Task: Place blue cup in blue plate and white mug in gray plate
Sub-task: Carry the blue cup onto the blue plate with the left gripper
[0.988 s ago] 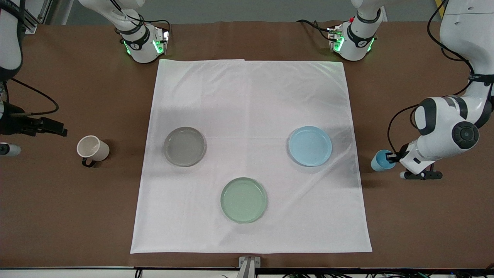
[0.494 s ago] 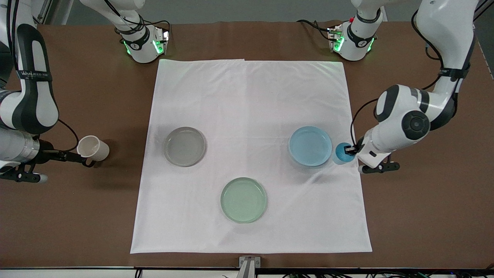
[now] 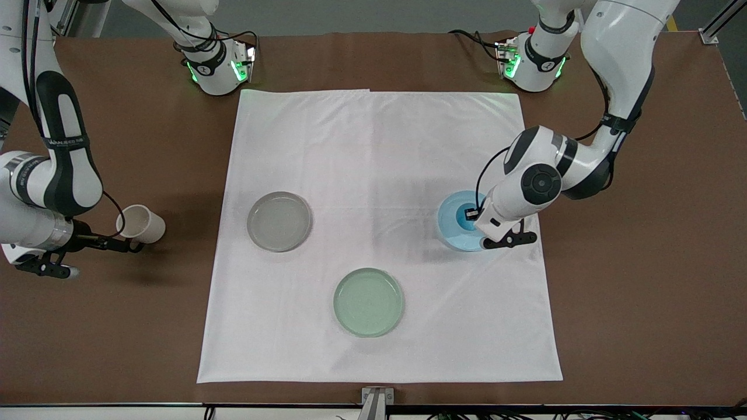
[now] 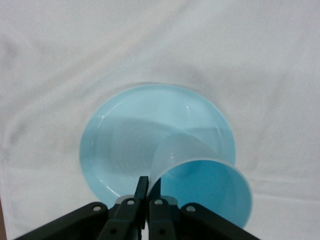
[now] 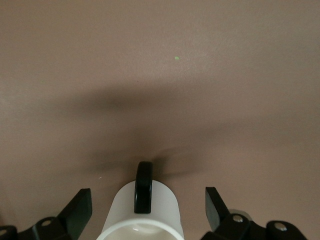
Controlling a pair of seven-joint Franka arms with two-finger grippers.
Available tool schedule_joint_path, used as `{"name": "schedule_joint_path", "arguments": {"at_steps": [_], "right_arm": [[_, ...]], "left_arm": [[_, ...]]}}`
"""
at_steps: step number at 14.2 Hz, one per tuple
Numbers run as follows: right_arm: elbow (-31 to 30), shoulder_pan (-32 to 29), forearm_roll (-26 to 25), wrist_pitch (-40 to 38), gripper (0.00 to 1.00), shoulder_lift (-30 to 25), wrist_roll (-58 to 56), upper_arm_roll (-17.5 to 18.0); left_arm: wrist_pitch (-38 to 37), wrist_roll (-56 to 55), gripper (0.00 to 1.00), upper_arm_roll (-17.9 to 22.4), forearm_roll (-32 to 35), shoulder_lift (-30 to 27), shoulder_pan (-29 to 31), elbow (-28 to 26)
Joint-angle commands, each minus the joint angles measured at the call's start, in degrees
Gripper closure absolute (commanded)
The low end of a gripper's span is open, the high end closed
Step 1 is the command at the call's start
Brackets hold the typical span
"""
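In the front view the left arm's wrist covers the edge of the blue plate (image 3: pixel 452 224) toward that arm's end of the table, and part of the blue cup (image 3: pixel 467 217). In the left wrist view the cup's (image 4: pixel 200 187) lower edge is hidden behind a left gripper finger, and the bases of the left gripper (image 4: pixel 148 192) fingers are cut off by the picture's border. In the right wrist view the white mug (image 5: pixel 142 212) is cut off at its mouth — only part of its wall and its handle show — and the right gripper (image 5: pixel 148 207) fingers run out of frame.
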Motion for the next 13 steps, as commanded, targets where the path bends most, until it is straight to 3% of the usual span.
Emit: {"name": "schedule_joint_path", "arguments": {"at_steps": [1,2,3,5,6,10,13], "right_arm": [[-1.25,-0.61,0.08,3.35,0.00,2.01,0.09,0.80],[-1.25,-0.52,0.17,4.06,0.00,2.80,0.09,0.80],[-1.34,-0.52,0.17,4.07,0.03,3.07,0.09,0.89],[-1.43,-0.44,0.17,3.98,0.16,3.07,0.09,0.89],[-1.52,-0.43,0.17,3.89,0.24,3.07,0.09,0.89],[-2.75,-0.35,0.17,3.63,0.44,2.90,0.18,0.98],[-2.75,-0.35,0.17,3.63,0.57,2.81,0.09,0.98]], "left_arm": [[1.79,-0.30,0.92,0.41,0.85,1.79,0.09,0.31],[1.79,-0.30,0.85,0.41,0.85,1.88,0.18,0.31],[1.79,-0.30,0.69,0.50,0.85,1.88,0.27,0.31],[1.71,-0.30,0.29,0.50,0.85,1.36,0.36,0.40],[1.36,-0.12,0.00,0.50,0.85,0.57,0.88,1.00],[-4.86,0.31,0.00,1.03,0.85,-7.15,4.21,6.79],[-16.44,8.01,0.00,0.68,1.55,-9.01,11.94,14.79]]}}
